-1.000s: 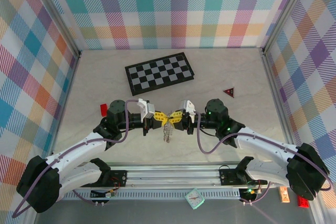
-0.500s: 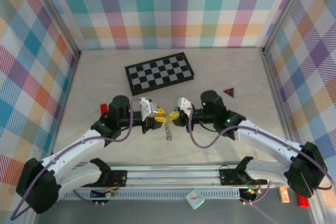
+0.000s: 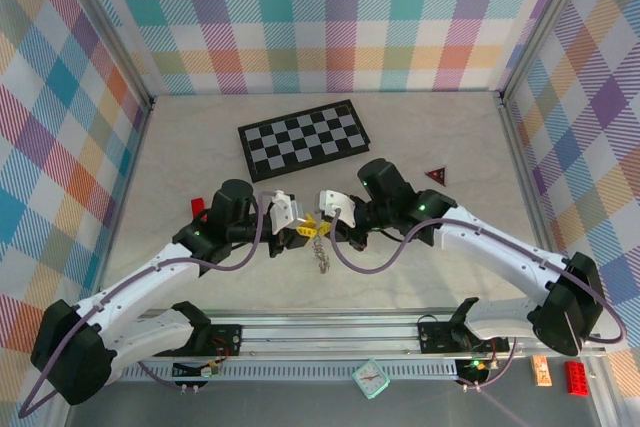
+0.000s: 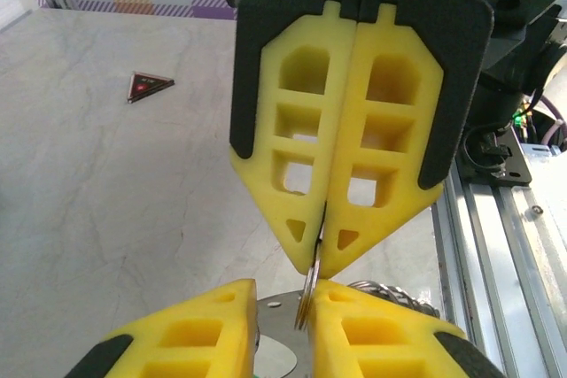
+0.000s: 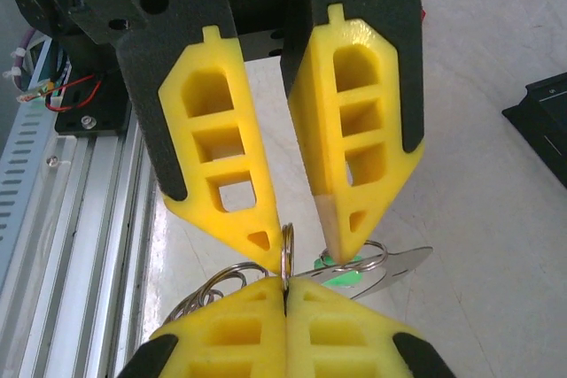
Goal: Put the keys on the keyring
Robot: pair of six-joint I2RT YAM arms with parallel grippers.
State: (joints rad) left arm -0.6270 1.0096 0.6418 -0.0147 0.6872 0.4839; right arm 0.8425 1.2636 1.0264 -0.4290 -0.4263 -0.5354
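The keyring (image 3: 315, 228), a thin silver split ring, hangs above the table between both grippers. My right gripper (image 5: 285, 285) is shut on its edge (image 5: 286, 250). My left gripper (image 4: 283, 303) faces it with jaws slightly apart; the keyring (image 4: 307, 294) stands in the gap, against one finger (image 4: 372, 325). A green-headed key (image 5: 341, 267) on its own small ring sits just under the other left fingertip (image 5: 341, 241), its silver blade pointing away. A bunch of small silver rings (image 3: 322, 259) dangles below the keyring.
A black-and-white chessboard (image 3: 304, 139) lies at the back. A dark red triangle (image 3: 436, 175) is at the right, a small red block (image 3: 198, 209) at the left. The metal rail (image 3: 330, 332) runs along the near edge, with a small clock (image 3: 371, 379) in front.
The right gripper shifted slightly left, the right arm reaching further in. The right gripper closed on the keyring, while the left gripper's jaws came apart.
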